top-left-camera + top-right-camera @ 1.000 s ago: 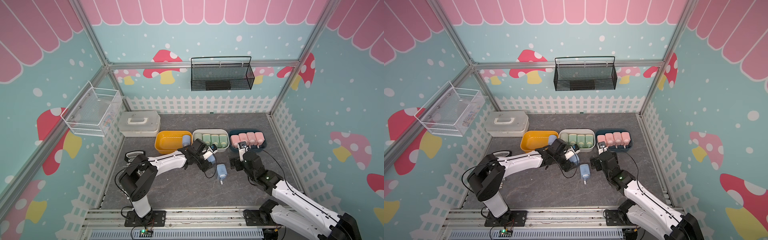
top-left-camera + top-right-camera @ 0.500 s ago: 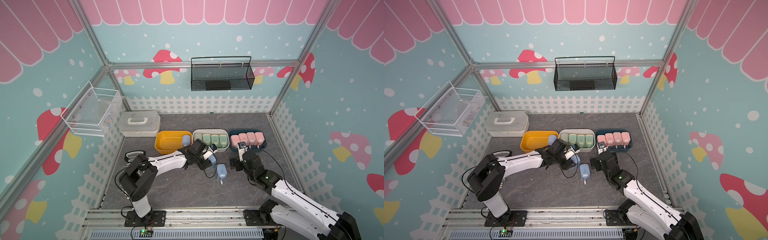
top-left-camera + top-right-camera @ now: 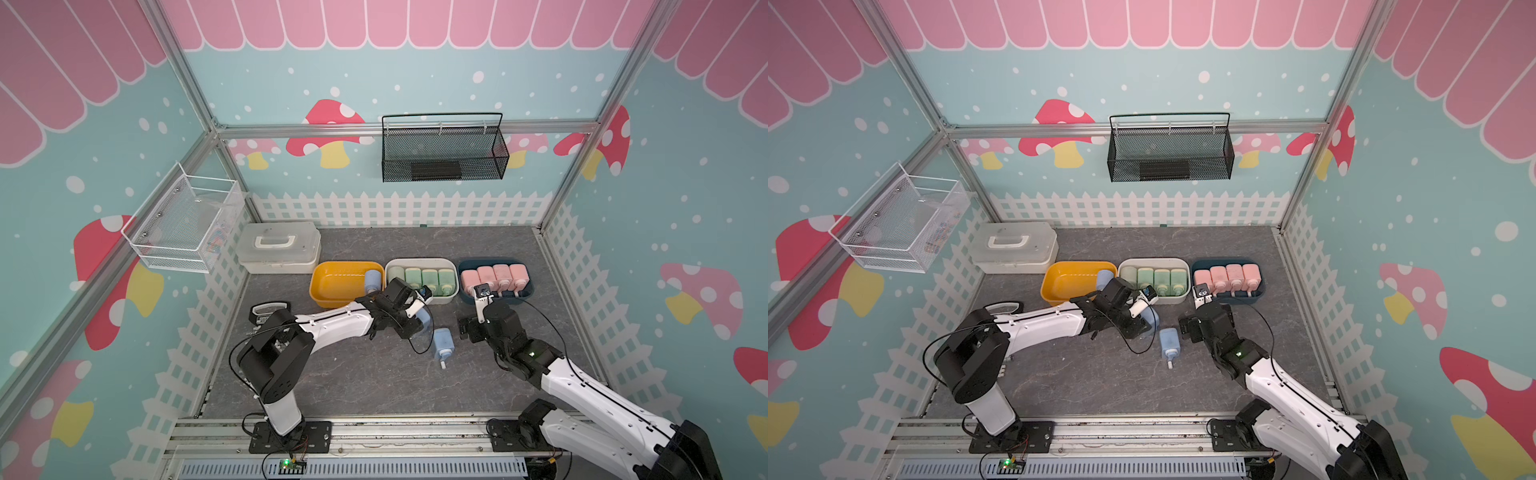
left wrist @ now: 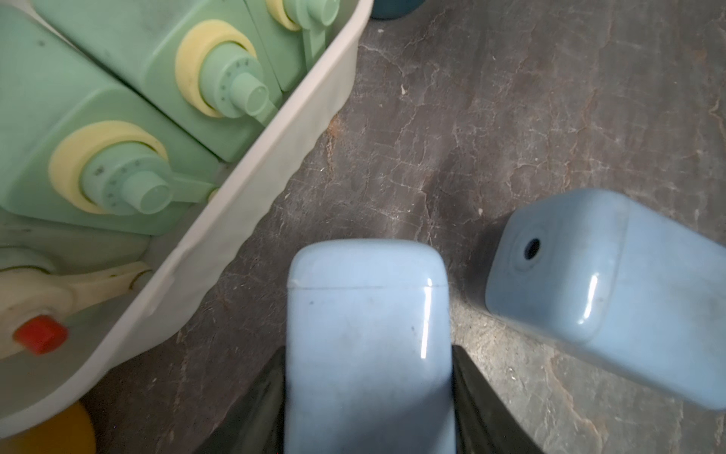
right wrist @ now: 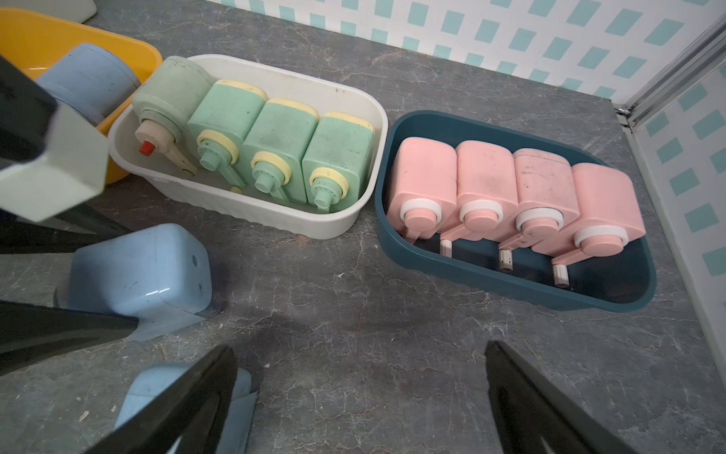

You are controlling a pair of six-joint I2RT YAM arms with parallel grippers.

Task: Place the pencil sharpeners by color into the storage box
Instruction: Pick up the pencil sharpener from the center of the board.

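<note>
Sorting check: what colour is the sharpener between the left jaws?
Pale blue; sharpener clearest in left wrist view.

Four green sharpeners (image 3: 422, 279) lie side by side in the white tray (image 3: 422, 261). Four pink ones (image 3: 494, 275) lie in the dark blue tray (image 3: 528, 296), cranks toward the surface's front edge. One blue sharpener (image 3: 372, 279) sits in the yellow tray (image 3: 332, 266). A second blue (image 4: 367, 314) is clamped in the left pincer (image 4: 367, 377). A third blue (image 3: 442, 338) lies mid-surface, crank frontward.

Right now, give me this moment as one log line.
left tool: shut on blue sharpener | right tool: open, empty | second blue sharpener: lying on table
</note>
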